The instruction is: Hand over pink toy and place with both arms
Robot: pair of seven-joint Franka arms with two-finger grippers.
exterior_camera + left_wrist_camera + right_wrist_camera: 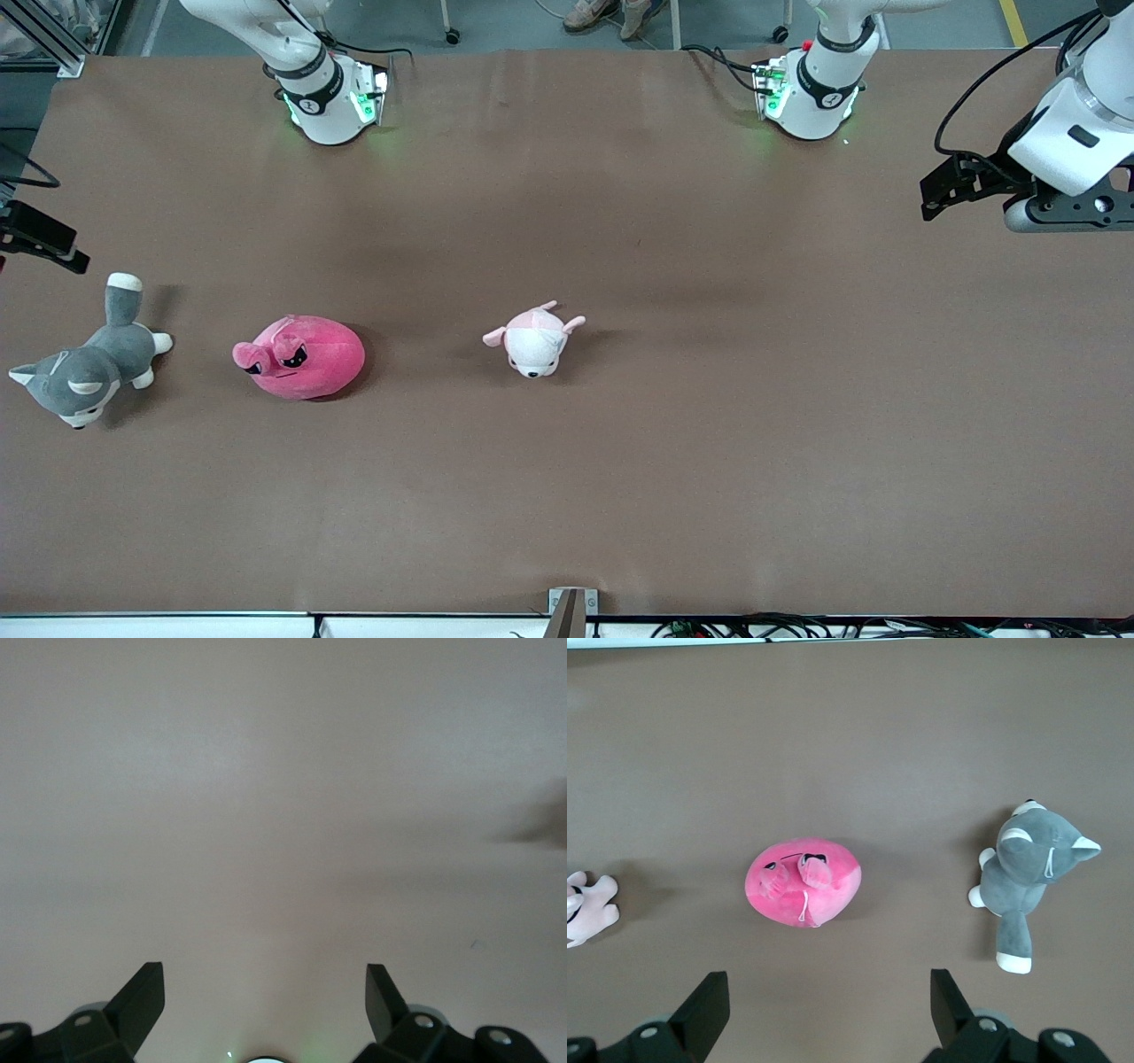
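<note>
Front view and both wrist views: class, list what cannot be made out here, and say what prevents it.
- Right gripper: open in its wrist view; in the front view only a dark piece shows at the picture's edge.
- Left gripper: open over bare table; its wrist view shows no toy.
- Pink toy: underside hidden against the table.

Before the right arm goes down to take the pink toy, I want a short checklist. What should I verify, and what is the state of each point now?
1. Right hand open: ok, its fingers stand wide apart.
2. Right hand empty: ok, nothing between the fingers.
3. Pink toy free to grasp: ok, it lies alone on the table, touching neither the grey husky plush nor the pale puppy plush.
4. Right hand above the pink toy: not yet; the right wrist view shows the toy ahead of the fingers, not between them.
5. Left hand ready to receive: ok, open and empty over bare table at the left arm's end.
</note>
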